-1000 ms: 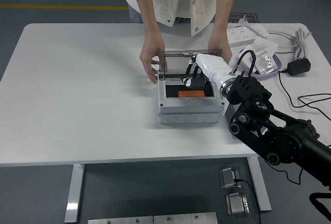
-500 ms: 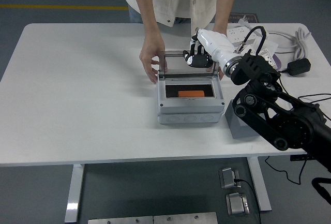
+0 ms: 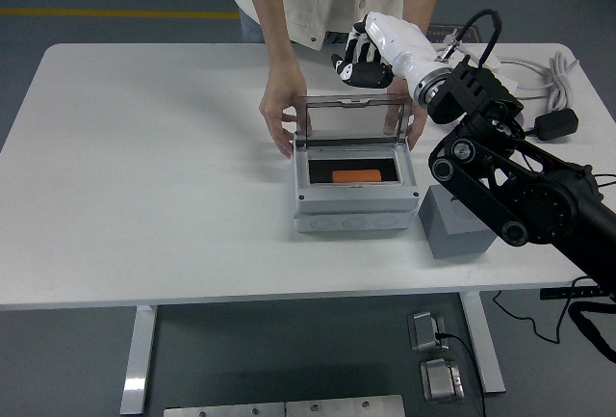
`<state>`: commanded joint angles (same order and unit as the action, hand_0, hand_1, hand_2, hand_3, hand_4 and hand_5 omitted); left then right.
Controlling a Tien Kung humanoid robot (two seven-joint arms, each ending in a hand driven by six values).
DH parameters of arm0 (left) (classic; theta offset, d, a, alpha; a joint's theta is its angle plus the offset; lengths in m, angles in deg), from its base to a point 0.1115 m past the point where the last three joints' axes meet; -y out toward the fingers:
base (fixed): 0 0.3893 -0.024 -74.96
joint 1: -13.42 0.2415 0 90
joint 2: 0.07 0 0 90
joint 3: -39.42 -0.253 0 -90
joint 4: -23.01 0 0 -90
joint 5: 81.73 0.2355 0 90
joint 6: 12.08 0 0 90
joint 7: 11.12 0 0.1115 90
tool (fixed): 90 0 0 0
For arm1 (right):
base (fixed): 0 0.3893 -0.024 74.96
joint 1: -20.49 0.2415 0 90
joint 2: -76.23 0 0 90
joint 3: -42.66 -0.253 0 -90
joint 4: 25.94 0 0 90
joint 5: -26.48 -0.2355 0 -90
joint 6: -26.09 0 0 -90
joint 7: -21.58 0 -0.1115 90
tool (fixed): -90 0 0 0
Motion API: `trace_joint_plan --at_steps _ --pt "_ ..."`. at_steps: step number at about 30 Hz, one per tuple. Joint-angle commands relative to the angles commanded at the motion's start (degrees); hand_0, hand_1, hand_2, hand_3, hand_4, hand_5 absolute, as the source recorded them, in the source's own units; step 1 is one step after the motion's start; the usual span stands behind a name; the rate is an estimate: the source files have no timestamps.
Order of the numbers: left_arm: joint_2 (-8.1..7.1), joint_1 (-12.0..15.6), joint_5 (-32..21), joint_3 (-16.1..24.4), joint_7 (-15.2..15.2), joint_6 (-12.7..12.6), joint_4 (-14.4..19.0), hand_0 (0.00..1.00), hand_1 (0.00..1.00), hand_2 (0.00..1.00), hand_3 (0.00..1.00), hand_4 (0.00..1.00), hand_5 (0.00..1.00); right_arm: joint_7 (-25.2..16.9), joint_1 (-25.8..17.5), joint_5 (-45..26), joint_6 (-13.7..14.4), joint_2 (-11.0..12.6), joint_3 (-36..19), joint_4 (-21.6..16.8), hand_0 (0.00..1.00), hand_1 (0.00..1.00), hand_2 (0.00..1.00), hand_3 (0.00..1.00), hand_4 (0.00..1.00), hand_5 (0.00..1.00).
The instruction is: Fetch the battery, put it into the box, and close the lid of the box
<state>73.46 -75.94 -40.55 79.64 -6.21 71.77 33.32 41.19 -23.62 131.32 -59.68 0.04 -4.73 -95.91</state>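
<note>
While the orange rectangular battery (image 3: 353,175) is lying flat inside the dark interior of the light grey plastic box (image 3: 355,207) at the middle of the white table (image 3: 144,176), the robot's right hand (image 3: 364,63), white-shelled with black fingers, is being held in the air above and behind the box, with its fingers curled loosely and nothing being grasped in them. The battery is thus being left well below and nearer the table's front edge than the hand, apart from it. The box's transparent hinged lid (image 3: 352,118) is being held upright at the box's far side, with the hand raised just above its top edge. The lid is being steadied on both sides by a person at the far edge: one hand (image 3: 279,109) is being pressed against its left edge, the other hand (image 3: 412,114) against its right. A darker grey block (image 3: 455,224) is standing just beside the box on its right.
</note>
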Motion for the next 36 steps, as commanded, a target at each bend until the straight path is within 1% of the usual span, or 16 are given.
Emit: trace_joint_plan --at_steps 3,4,9,10,18,21,26,33,34,36 --pt "0.00 -0.1 0.1 0.1 0.0 0.0 0.0 0.453 0.593 0.549 0.536 0.330 0.002 0.1 0.0 -0.2 0.0 -0.1 0.2 0.8 0.486 0.518 0.613 0.640 0.842 0.731" --pt "0.00 -0.1 0.1 0.0 0.0 0.0 0.0 0.453 0.592 0.549 0.536 0.327 0.002 0.2 0.0 -0.2 0.0 -0.2 0.3 1.1 0.916 0.753 0.750 0.765 0.988 0.998" --pt "-0.04 -0.2 0.2 0.0 0.0 0.0 0.0 0.453 0.592 0.549 0.536 0.327 0.002 0.0 -0.2 -0.6 0.3 -0.4 0.8 2.7 0.916 0.753 0.750 0.765 0.988 0.998" --pt "-0.05 -0.2 0.2 0.0 0.0 0.0 0.0 0.452 0.591 0.548 0.535 0.319 0.002 -0.1 -0.2 -0.7 0.4 -0.4 0.9 3.0 0.934 0.762 0.754 0.765 0.998 0.998" --pt "-0.12 -0.5 0.2 -0.3 0.0 0.0 0.0 0.451 0.590 0.548 0.535 0.316 0.002 -1.2 -1.0 -1.8 1.3 -1.2 2.2 5.7 0.925 0.756 0.750 0.752 0.998 0.998" --pt "-0.10 -0.5 0.3 -0.3 0.0 0.0 0.0 0.451 0.590 0.548 0.535 0.316 0.002 -1.2 -1.5 -1.9 1.4 -1.4 3.0 6.1 0.925 0.756 0.750 0.752 0.998 0.998" --pt "-0.12 -0.3 0.4 -0.1 0.0 0.0 0.0 0.452 0.588 0.547 0.536 0.310 0.002 -0.5 -2.1 -1.9 1.2 -1.3 4.5 5.7 0.922 0.754 0.746 0.745 0.988 0.998" --pt "-0.13 -0.4 0.3 -0.2 -0.1 -0.1 0.0 0.451 0.587 0.547 0.536 0.307 0.002 1.0 -2.7 -1.0 0.5 -0.4 5.6 4.2 0.916 0.750 0.744 0.740 0.981 0.998" --pt "-0.15 -0.4 0.4 -0.1 -0.1 -0.1 0.0 0.452 0.587 0.547 0.535 0.306 0.002 1.4 -2.7 -0.6 0.4 -0.3 5.7 3.8 0.892 0.745 0.743 0.741 0.981 0.998" --pt "-0.19 -0.5 0.3 -0.1 -0.1 -0.2 0.0 0.452 0.587 0.547 0.535 0.306 0.002 2.1 -2.9 0.0 0.2 0.0 5.8 3.2 0.892 0.745 0.743 0.741 0.981 0.998"
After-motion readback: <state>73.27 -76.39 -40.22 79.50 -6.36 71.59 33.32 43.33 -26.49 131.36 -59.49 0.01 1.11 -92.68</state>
